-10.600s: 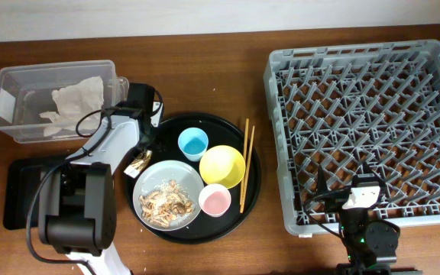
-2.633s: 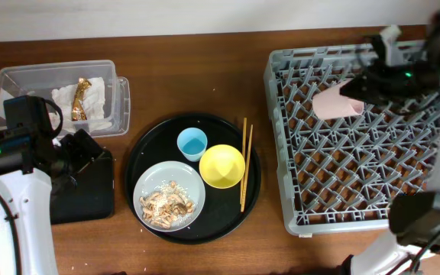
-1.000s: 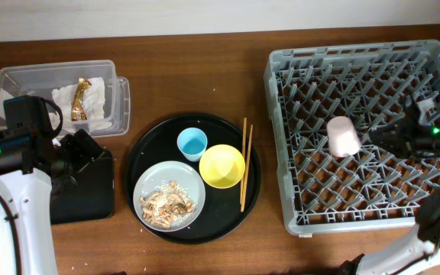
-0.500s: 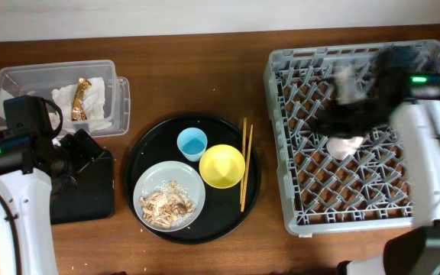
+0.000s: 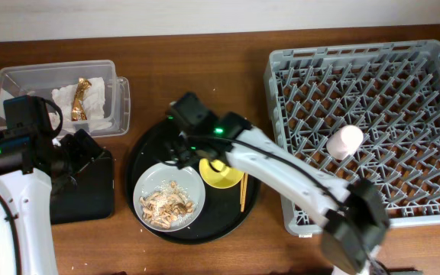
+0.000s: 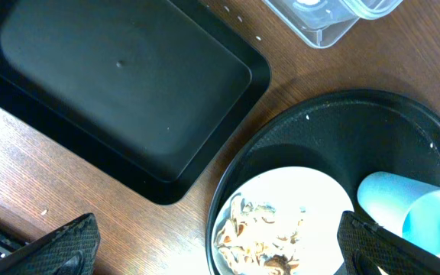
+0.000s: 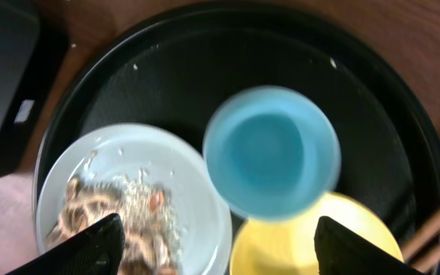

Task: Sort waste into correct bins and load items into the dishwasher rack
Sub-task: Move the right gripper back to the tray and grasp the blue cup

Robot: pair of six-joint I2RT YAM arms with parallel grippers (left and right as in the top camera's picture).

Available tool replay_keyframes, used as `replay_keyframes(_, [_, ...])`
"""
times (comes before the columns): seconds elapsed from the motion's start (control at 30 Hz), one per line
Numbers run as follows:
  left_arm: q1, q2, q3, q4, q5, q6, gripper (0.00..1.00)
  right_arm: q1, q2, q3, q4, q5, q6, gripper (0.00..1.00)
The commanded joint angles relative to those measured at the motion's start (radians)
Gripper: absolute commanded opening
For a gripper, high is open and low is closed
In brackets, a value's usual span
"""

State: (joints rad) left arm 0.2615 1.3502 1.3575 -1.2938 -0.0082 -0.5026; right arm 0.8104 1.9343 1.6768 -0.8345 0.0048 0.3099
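My right gripper [image 5: 191, 149] has its jaws wide open over the round black tray, just above the small blue cup [image 7: 272, 153], and holds nothing. In the overhead view the arm hides that cup. The yellow bowl [image 5: 224, 176], the grey plate [image 5: 166, 200] with tan food scraps [image 7: 90, 210] and the chopsticks [image 5: 242, 191] lie on the same tray. The pink cup [image 5: 346, 141] rests upside down, tilted, in the grey dishwasher rack [image 5: 281, 69]. The napkin [image 5: 61, 105] and gold-brown wrapper [image 5: 81, 98] lie in the clear box [image 5: 52, 72]. My left gripper [image 5: 82, 149] hangs open and empty over the shallow black tray [image 6: 121, 84].
The large round black tray [image 5: 147, 153] sits between the bins and the rack. My right arm stretches diagonally from the table's front right across the rack's near left corner to that tray. Bare wooden table shows behind the tray and in front of the shallow tray.
My right gripper let go of the pink cup in the rack, swung left across the table to the round tray and now stands open over the blue cup. The left arm has moved from the round tray to over the shallow black tray.
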Motion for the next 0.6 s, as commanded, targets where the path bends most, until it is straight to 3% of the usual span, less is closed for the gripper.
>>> replay_keyframes(0.0, [0.004, 0.002, -0.001, 0.001, -0.007, -0.013, 0.99, 0.003, 0.098, 0.146, -0.026, 0.054, -0.014, 0.80])
replay_keyframes(0.13, [0.004, 0.003, -0.001, 0.001, -0.007, -0.013, 0.99, 0.044, 0.176, 0.163, -0.001, 0.087, -0.007, 0.67])
replay_keyframes(0.23, [0.004, 0.003, -0.001, 0.001, -0.007, -0.013, 0.99, 0.077, 0.222, 0.163, 0.010, 0.196, 0.048, 0.64])
replay_keyframes(0.33, [0.004, 0.002, -0.001, 0.001, -0.007, -0.013, 0.99, 0.077, 0.248, 0.163, 0.010, 0.237, 0.092, 0.51])
replay_keyframes(0.4, [0.004, 0.002, -0.001, 0.001, -0.007, -0.013, 0.99, 0.075, 0.257, 0.163, 0.009, 0.235, 0.092, 0.48])
replay_keyframes(0.57, [0.004, 0.003, -0.001, 0.001, -0.007, -0.013, 0.99, 0.087, 0.264, 0.165, 0.010, 0.216, 0.092, 0.26])
